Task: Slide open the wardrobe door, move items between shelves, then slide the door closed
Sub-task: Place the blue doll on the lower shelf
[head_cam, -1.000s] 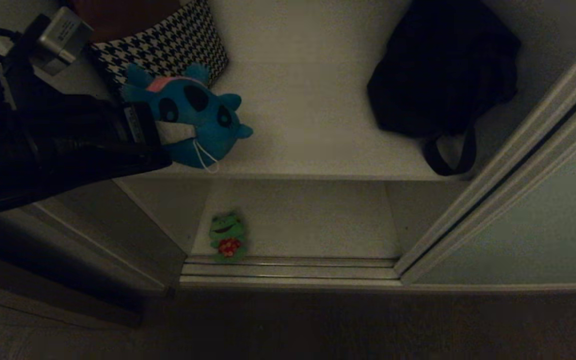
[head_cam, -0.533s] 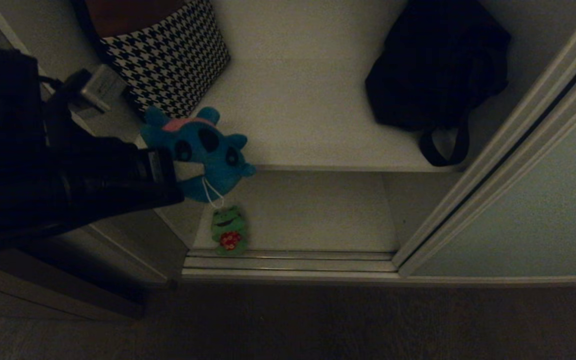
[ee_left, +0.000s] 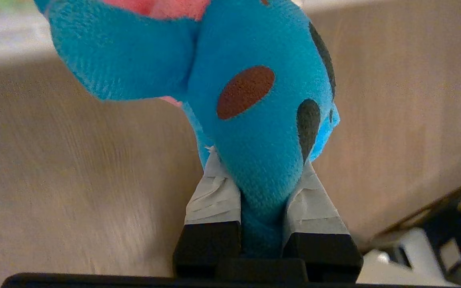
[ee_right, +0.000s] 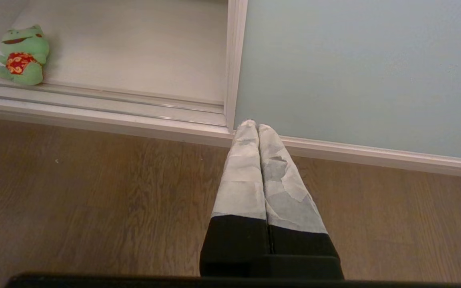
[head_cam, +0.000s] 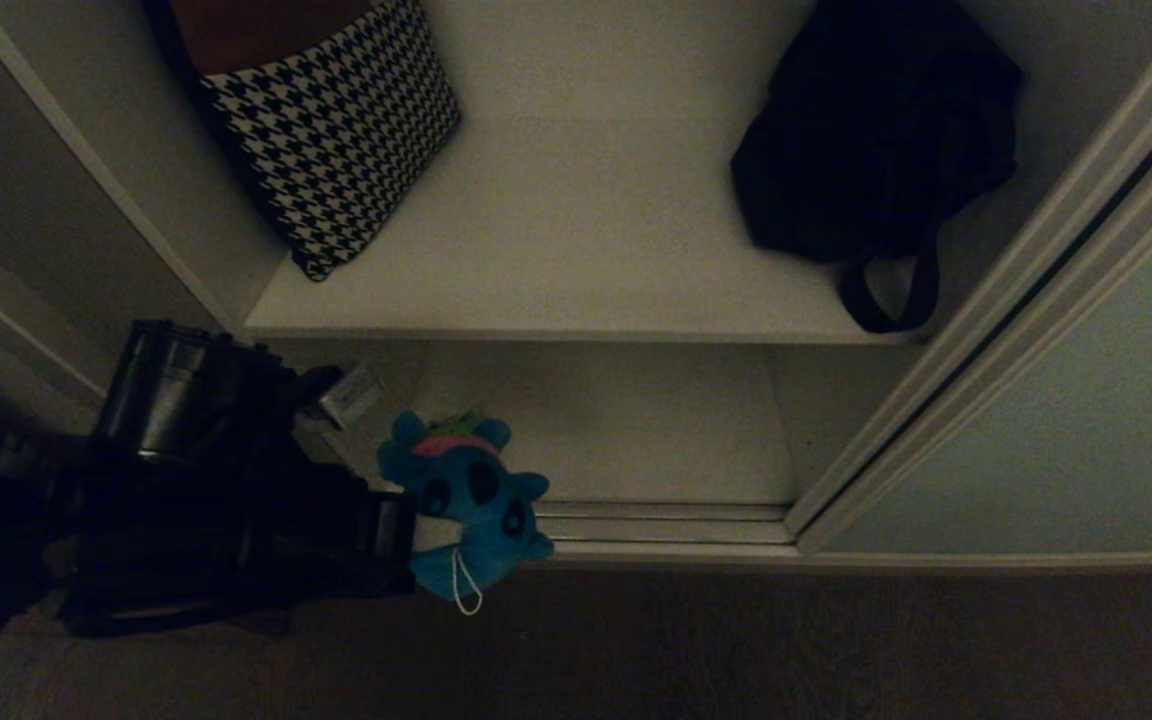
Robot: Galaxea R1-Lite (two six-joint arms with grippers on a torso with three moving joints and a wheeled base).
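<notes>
My left gripper [head_cam: 418, 537] is shut on the blue plush toy [head_cam: 471, 500], low in front of the wardrobe's bottom track. Its taped fingers [ee_left: 214, 196] pinch a narrow part of the blue plush toy [ee_left: 254, 120]; the left gripper [ee_left: 260, 164] holds it clear of the floor. The green frog [ee_right: 22, 56] lies on the white bottom board [ee_right: 134, 48] by the track; from the head camera it is almost hidden behind the blue toy. The sliding wardrobe door [head_cam: 1086, 430] stands slid to the right. My right gripper [ee_right: 254, 126] is shut, empty, above the floor by the door [ee_right: 354, 72].
On the upper shelf [head_cam: 586, 250] lean a houndstooth cushion [head_cam: 336, 130] at the left and a black strapped bag [head_cam: 876, 150] at the right. The metal floor track [head_cam: 666, 525] runs along the opening. Wooden floor [ee_right: 94, 192] lies in front.
My left arm has carried the blue plush down from the upper shelf's front left to just before the bottom track, covering the frog. The right arm has not moved.
</notes>
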